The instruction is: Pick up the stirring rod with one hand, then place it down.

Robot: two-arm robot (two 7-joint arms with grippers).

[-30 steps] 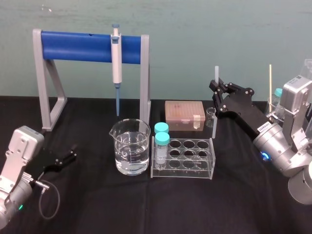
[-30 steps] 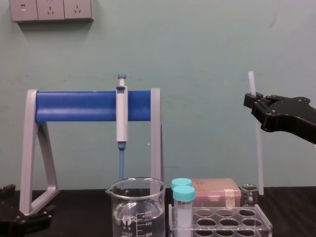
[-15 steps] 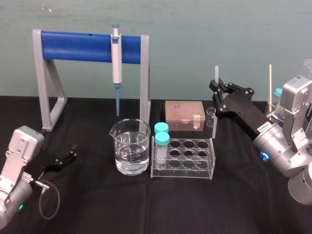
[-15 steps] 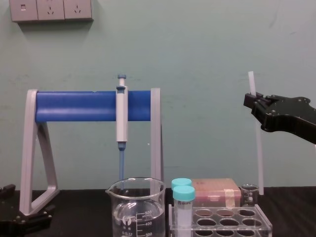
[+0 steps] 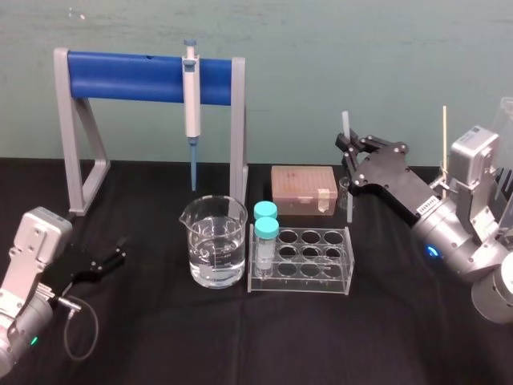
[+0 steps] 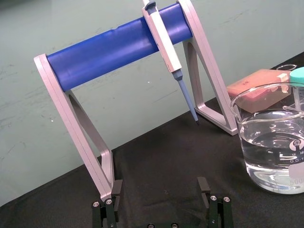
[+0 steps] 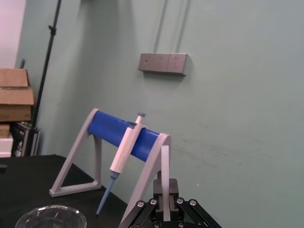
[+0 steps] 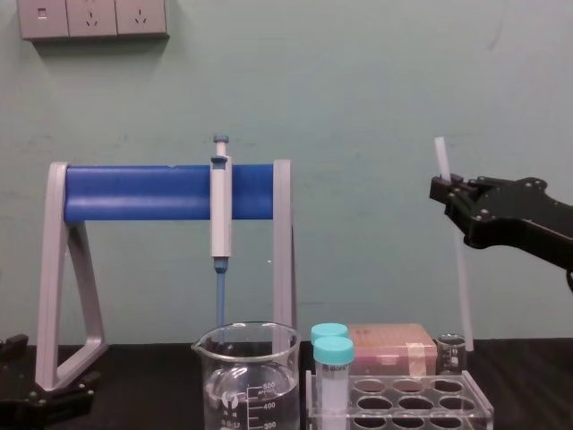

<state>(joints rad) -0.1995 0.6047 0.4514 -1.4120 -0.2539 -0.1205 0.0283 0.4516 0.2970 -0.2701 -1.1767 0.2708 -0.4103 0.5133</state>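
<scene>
- Right pincer (image 5: 346, 150) is clamped on the stirring rod (image 5: 349, 196), held near-upright behind the tube rack's (image 5: 300, 261) right end.
- Right wrist view shows its fingers (image 7: 142, 213) pressing the rod.
- Left pincer (image 6: 159, 190), fingers spread, sits low over the desk (image 5: 240, 337).

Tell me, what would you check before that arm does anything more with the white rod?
1. Grip: the right gripper has its fingers shut on the rod near the rod's top. Ok.
2. Rod's lean: close to upright, only slightly tilted. Ok.
3. Rod's lower end off the table: cannot tell.
4. Room below the rod: the small beaker and the rack sit close to its lower end. Not ok for setting it straight down.
5. Other arm out of the way: the left gripper lies open at the table's far left. Ok.
</scene>
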